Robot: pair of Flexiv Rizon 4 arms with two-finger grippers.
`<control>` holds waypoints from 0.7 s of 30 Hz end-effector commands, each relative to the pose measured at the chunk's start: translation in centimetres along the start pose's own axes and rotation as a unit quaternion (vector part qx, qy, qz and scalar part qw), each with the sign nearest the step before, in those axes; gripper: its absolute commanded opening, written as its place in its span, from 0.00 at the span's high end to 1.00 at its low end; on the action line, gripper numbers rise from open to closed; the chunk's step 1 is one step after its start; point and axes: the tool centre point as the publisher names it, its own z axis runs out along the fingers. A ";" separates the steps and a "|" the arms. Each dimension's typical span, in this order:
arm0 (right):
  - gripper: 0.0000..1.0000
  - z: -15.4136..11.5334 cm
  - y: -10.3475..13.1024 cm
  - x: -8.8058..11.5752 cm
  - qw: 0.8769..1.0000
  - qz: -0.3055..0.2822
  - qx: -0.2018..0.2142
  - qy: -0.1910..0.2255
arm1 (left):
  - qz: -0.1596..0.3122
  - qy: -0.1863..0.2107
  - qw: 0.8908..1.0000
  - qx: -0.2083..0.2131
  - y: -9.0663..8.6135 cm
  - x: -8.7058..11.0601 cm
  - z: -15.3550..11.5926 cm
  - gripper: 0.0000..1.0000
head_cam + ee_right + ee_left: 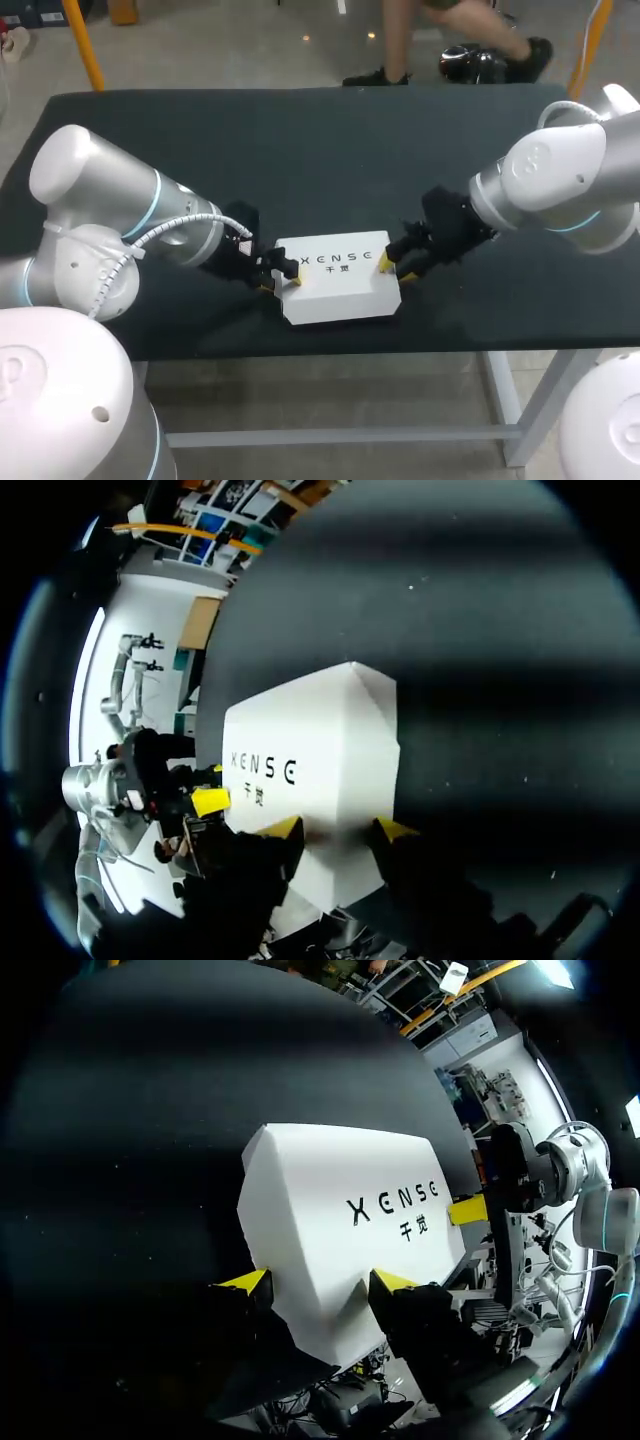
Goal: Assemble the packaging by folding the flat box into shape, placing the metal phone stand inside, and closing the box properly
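Clamping box (335,288): left claw (281,279), right claw (393,268)

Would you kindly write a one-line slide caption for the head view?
Left gripper and right gripper grip opposite ends of the closed white box on the dark table.

Dark bench (330,160) spans mid frame. One white box (335,295) lies flat on it, lower centre, near the bench's front edge.

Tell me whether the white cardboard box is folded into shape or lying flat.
Folded into shape: the white cardboard box shows a printed top face and upright side walls in both wrist views.
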 end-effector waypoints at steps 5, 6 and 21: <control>0.51 0.4 -0.1 0.2 1.000 -0.001 -0.003 0.002 | 0.000 -0.001 1.000 0.001 0.2 0.0 0.4 0.29; 0.51 0.4 -0.1 0.2 1.000 -0.001 -0.003 0.002 | 0.000 -0.001 1.000 0.001 0.2 0.0 0.4 0.29; 0.53 0.4 -0.1 0.2 1.000 -0.001 -0.003 0.002 | 0.000 -0.001 1.000 0.001 0.2 0.0 0.4 0.29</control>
